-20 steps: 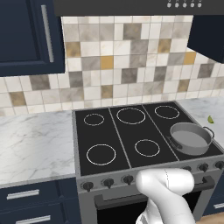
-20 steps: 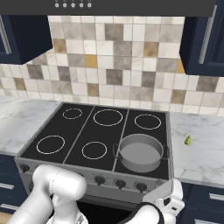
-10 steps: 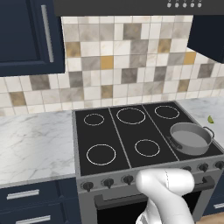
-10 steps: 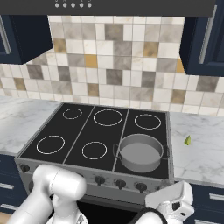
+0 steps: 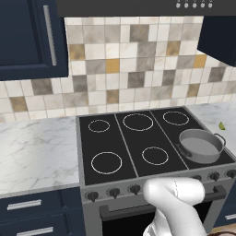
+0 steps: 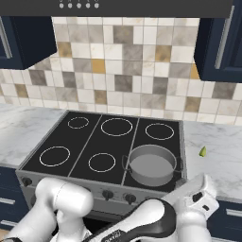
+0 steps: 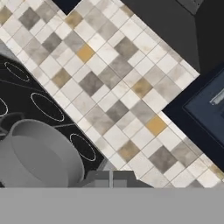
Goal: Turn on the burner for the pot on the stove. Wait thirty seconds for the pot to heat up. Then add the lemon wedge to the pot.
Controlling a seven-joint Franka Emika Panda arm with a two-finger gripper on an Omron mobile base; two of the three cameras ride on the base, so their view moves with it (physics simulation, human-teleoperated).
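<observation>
My hand has risen at the stove's front right corner since a second ago, and my pincer [image 7: 110, 178] stays closed on nothing. In the hand view its grey tips meet just beside the pot [image 7: 37, 155]. The pot [image 6: 152, 164] sits on the stove [image 6: 90, 142] at the front right corner, over the burner there. The lemon wedge [image 6: 203, 151] lies on the marble counter [image 6: 217, 156] to the right of the stove, well apart from the pot.
</observation>
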